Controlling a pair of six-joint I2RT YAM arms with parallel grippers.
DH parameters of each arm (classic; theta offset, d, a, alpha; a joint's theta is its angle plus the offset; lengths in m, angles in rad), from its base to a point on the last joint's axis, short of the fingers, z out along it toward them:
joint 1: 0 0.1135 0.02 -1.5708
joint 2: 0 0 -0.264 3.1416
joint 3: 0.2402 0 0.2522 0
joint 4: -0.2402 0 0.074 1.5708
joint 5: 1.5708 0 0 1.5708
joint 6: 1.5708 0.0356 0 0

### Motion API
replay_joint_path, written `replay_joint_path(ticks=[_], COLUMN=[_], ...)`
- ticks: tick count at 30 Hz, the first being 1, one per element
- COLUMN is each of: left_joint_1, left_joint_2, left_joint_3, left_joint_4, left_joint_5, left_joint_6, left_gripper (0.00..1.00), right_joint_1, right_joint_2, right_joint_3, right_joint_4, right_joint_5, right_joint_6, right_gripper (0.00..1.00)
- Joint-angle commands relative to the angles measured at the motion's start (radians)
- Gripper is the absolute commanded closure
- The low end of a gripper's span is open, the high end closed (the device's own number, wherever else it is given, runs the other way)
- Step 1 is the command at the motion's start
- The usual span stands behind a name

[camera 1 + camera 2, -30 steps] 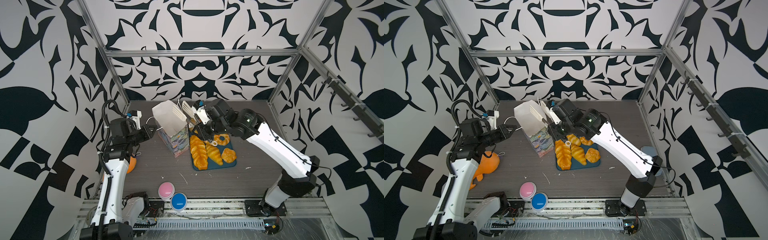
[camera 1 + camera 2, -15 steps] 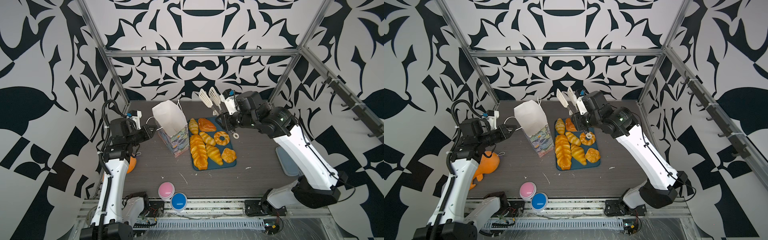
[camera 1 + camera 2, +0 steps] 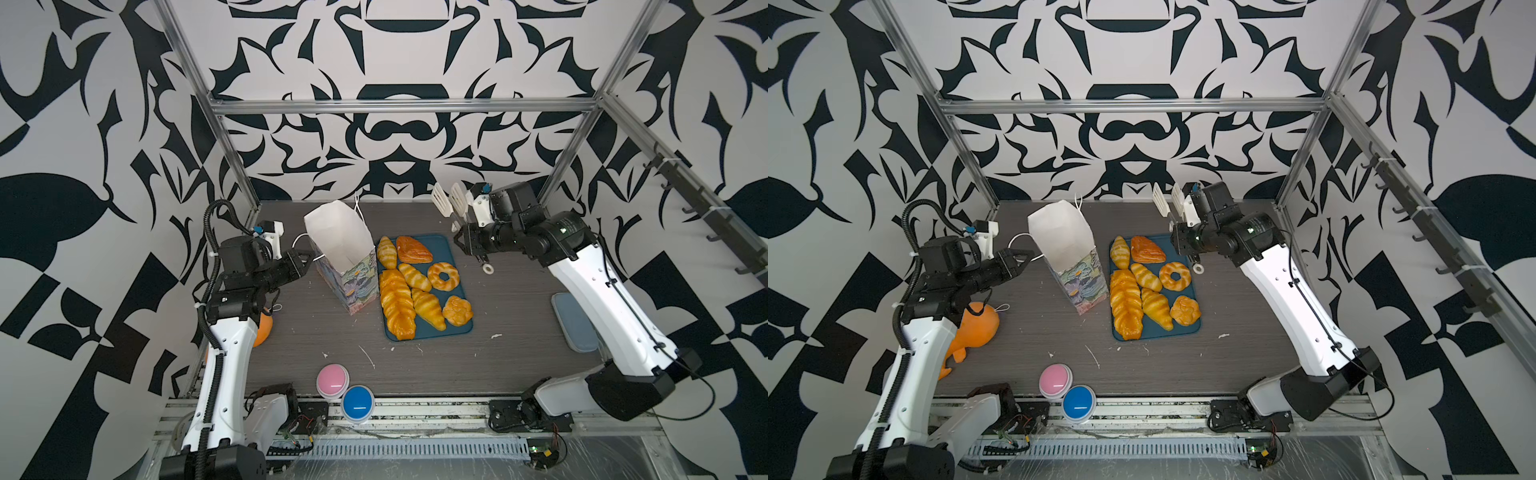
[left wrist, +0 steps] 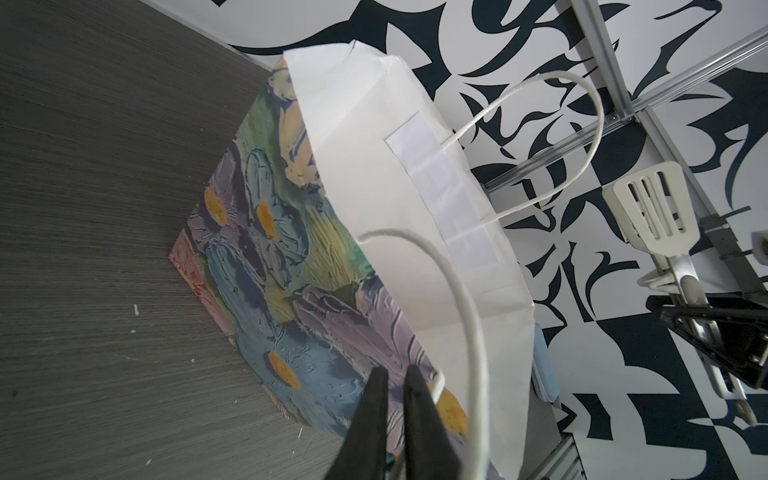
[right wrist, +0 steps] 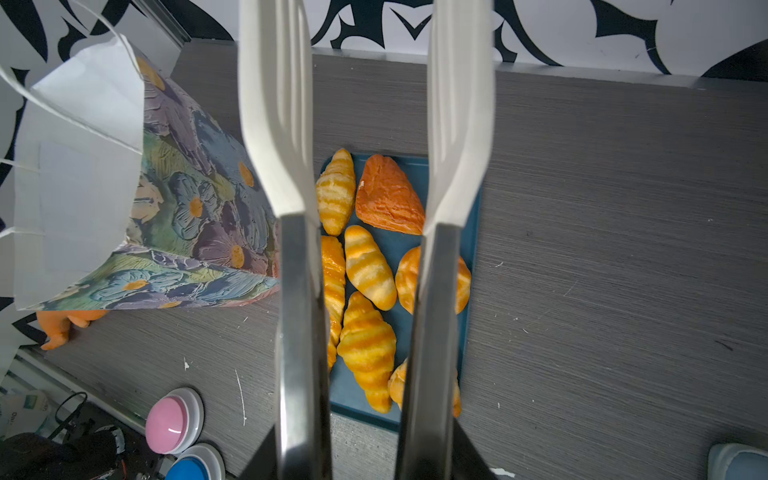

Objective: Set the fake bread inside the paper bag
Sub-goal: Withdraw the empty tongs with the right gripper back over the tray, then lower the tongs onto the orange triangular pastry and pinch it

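Paper bag (image 3: pixel 338 237), tall and white with a pastel flower print and white cord handles, stands open on the grey wood-grain tabletop (image 3: pixel 519 332), just beside one long edge of the teal rectangular tray (image 3: pixel 455 331). The left gripper (image 4: pixel 397 382) is at the bag's side away from the tray, its black fingers (image 4: pixel 376 399) pinched nearly together at the root of a cord handle. Beyond the tray's far corner the right gripper (image 3: pixel 467 239) hangs above the tabletop, its fingers clamped on steel tongs (image 3: pixel 441 201) whose white slotted blades stand apart. Glossy golden-orange fake bread (image 3: pixel 414 277) lies on the tray: a long braided loaf (image 3: pixel 397 303) along the bag-side edge, three striped croissants (image 3: pixel 428 309), a flat dark-orange pastry (image 3: pixel 413 249), a ring doughnut (image 3: pixel 432 276) and a knotted roll (image 3: pixel 457 309).
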State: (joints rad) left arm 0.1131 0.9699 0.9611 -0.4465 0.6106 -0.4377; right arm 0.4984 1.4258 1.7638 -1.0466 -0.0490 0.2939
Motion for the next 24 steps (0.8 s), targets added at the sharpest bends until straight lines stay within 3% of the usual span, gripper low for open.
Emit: replay_joint_path(ticks=[1, 24], left_joint_1=[0.003, 0.003], left_joint_2=[-0.008, -0.007], left_joint_3=[0.013, 0.014], left_joint_4=[-0.001, -0.004], left_joint_5=[0.018, 0.021], left_joint_6=[-0.001, 0.001], left_gripper=[0.86, 0.86], right_joint_1=[-0.013, -0.026], right_joint_2=[0.005, 0.146], right_joint_3=[-0.011, -0.184], right_joint_4=[0.065, 0.149], right_joint_5=[-0.009, -0.037], right_joint_6=[0.014, 0.028], right_gripper=[0.57, 0.57])
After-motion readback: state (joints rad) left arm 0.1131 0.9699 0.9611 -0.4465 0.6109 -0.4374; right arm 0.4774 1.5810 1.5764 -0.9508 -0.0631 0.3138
